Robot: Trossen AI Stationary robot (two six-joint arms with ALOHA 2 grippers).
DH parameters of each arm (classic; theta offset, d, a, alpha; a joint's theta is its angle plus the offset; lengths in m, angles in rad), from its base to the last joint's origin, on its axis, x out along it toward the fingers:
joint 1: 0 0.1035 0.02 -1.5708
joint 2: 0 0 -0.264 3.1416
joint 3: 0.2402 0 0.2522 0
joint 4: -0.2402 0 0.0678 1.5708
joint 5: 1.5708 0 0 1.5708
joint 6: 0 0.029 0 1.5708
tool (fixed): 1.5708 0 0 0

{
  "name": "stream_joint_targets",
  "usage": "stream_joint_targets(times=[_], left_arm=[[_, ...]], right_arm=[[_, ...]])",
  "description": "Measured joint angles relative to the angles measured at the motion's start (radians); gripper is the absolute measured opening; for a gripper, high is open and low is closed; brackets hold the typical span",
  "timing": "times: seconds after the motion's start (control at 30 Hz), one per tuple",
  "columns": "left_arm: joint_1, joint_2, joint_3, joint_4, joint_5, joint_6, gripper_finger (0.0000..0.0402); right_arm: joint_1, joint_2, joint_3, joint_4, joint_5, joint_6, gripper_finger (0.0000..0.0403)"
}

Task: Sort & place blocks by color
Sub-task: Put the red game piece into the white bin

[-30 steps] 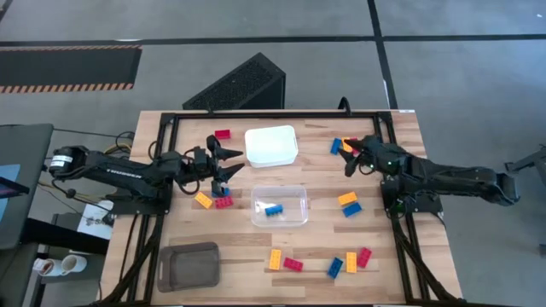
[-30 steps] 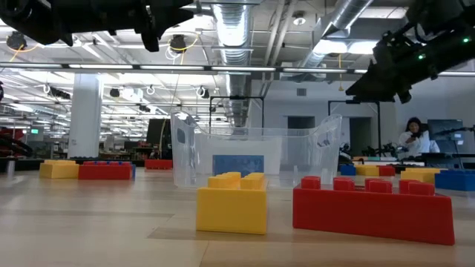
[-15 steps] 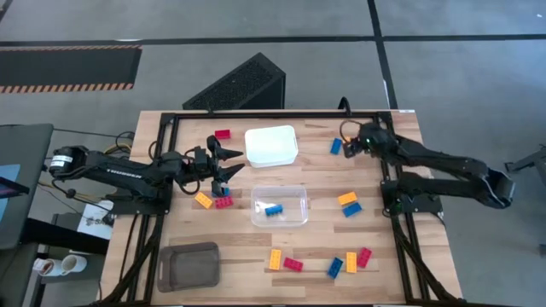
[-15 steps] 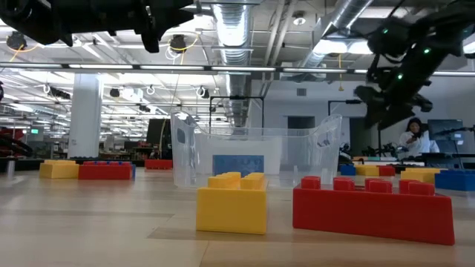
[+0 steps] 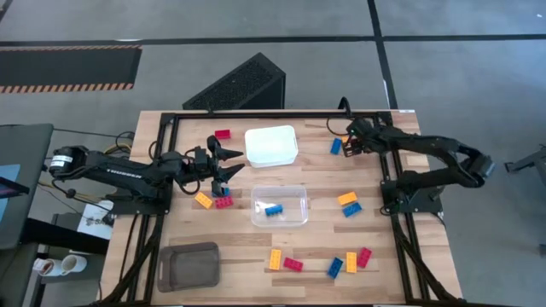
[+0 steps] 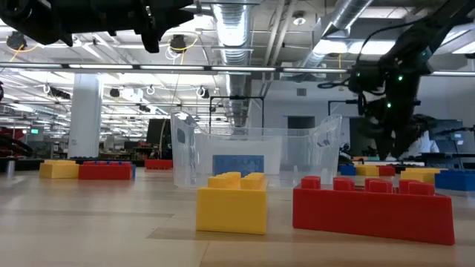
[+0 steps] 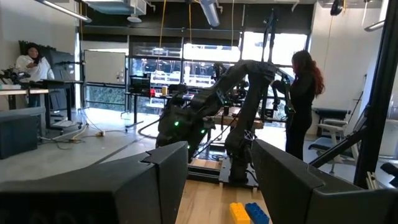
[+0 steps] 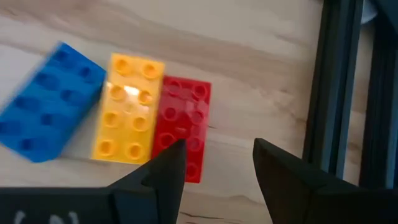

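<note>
Hovering open, right claw (image 8: 214, 171) faces red block (image 8: 181, 127) beside black frame rail (image 8: 336, 87).

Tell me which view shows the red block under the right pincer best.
The right wrist view: the red block is near its middle, studs plain, beside a yellow block and a blue block, with the open right pincer above it. In the high view the arm hides it. The low view shows it small, in the distance; the left wrist view does not show it.

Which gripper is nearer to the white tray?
Left. The left gripper is just beside the white tray; the right gripper hovers farther off, over three blocks.
</note>
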Motion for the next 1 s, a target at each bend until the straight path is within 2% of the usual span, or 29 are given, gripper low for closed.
stream_joint_targets(times=[0.2,0.37,0.57,0.73,1.0], left_arm=[[0.0,0.0,0.0,0.0,0.002,-0.001,0.0169],[-0.001,0.0,0.0,0.0,0.026,-0.007,0.0169],[-0.001,0.0,0.0,-0.002,0.026,-0.017,0.0169],[-0.002,0.0,0.0,-0.002,0.04,-0.027,0.0169],[-0.003,0.0,0.0,-0.002,0.051,-0.043,0.0169]], right_arm=[[-0.036,0.078,0.005,0.046,-0.042,-0.026,0.0207],[-0.024,0.092,0.006,0.014,-0.106,-0.021,0.0205],[0.067,0.038,0.003,-0.121,-0.177,0.032,0.0205],[0.175,-0.041,-0.004,-0.206,-0.192,0.096,0.0205],[0.286,-0.12,-0.003,-0.189,-0.178,0.104,0.0204]])
